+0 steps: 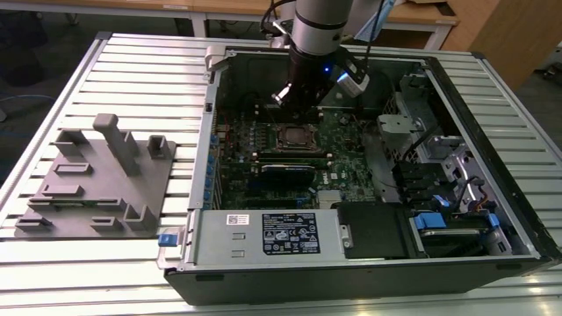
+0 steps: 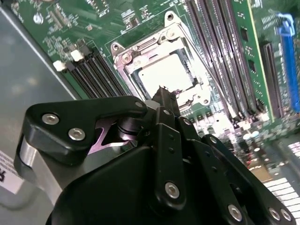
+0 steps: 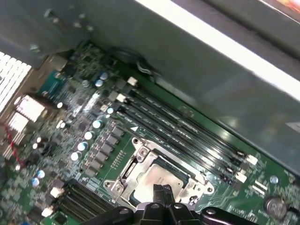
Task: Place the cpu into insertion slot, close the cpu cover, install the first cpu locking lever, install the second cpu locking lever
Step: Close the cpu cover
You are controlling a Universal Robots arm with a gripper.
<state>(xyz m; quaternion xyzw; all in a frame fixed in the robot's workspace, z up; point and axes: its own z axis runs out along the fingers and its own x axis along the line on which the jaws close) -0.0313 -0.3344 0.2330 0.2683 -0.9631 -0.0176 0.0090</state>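
Note:
The cpu [image 2: 166,75] lies flat in the insertion slot [image 1: 297,138] on the green board, its dull silver top showing in both wrist views. The cpu cover [image 2: 140,47] is down around it, and the chip [image 3: 157,177] shows through the square cut-out of the silver frame [image 3: 136,161]. My gripper [image 2: 161,93] hangs just above the socket with its black fingertips [image 3: 161,191] pressed together and nothing between them. I cannot tell how the locking levers stand.
The open computer case [image 1: 491,85] lies on a slatted metal table. Long black memory slots [image 3: 187,124] run beside the socket. A blue card slot [image 2: 288,61], a power supply [image 1: 263,234], drive bays [image 1: 439,171] and a grey fixture [image 1: 97,178] on the exterior view's left surround the work.

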